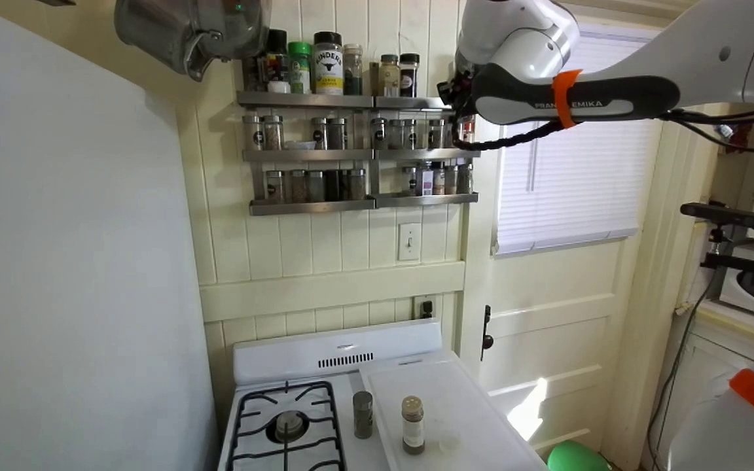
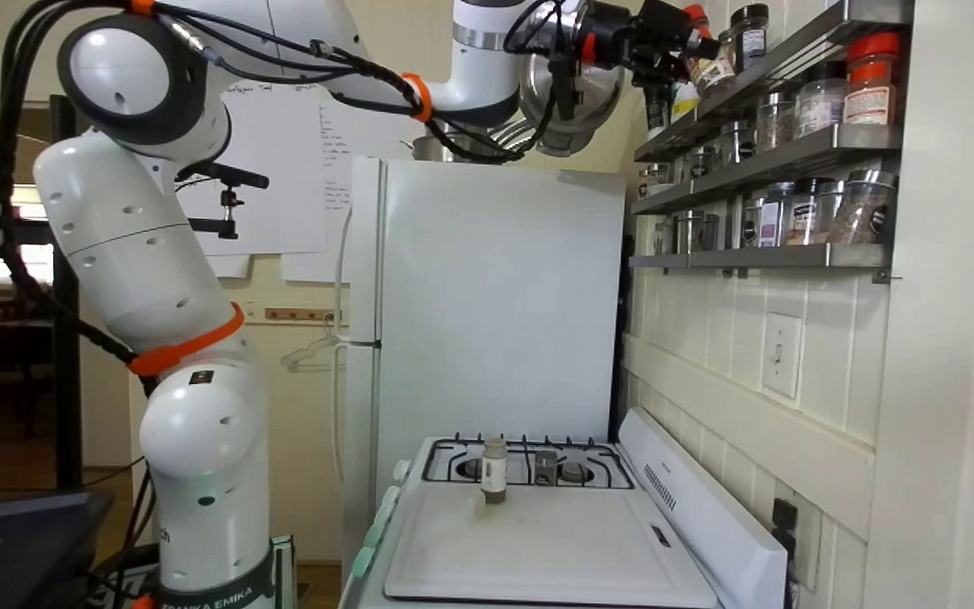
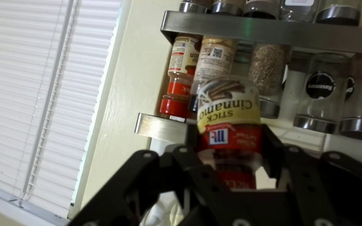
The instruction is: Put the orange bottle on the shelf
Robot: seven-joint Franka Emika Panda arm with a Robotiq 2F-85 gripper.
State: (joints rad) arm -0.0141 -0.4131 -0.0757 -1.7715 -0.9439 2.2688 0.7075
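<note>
Up by the kitchen wall, near the top row of the metal shelf [image 1: 311, 100], the robot's gripper [image 3: 230, 138] has its jaws clamped on the orange bottle [image 3: 229, 106], one black finger on either side. I can read "Cinnamon Stick" on its yellow and red label. The bottle leans, its red cap tipped out from the wall and its base close to the edge of the top row, at the end nearest the window blind [image 1: 567, 176]. Whether it touches the metal I cannot tell. Near it, on the same row, stands a black-lidded jar [image 2: 749, 38]. On the middle row, a similar red-capped jar [image 2: 870, 93] stands at the very end, and more small jars line all three rows.

The white arm [image 2: 149, 262] stretches across at about shelf height. Below, on the stove [image 1: 272, 366], two jars stand upright: a pale-topped jar [image 1: 413, 425] on the flat white cover [image 1: 472, 432], and a slim dark jar [image 1: 363, 415] just beside that cover, between it and the black burner grate [image 1: 336, 422]. Past the burners rises a tall white fridge [image 2: 495, 296].
</note>
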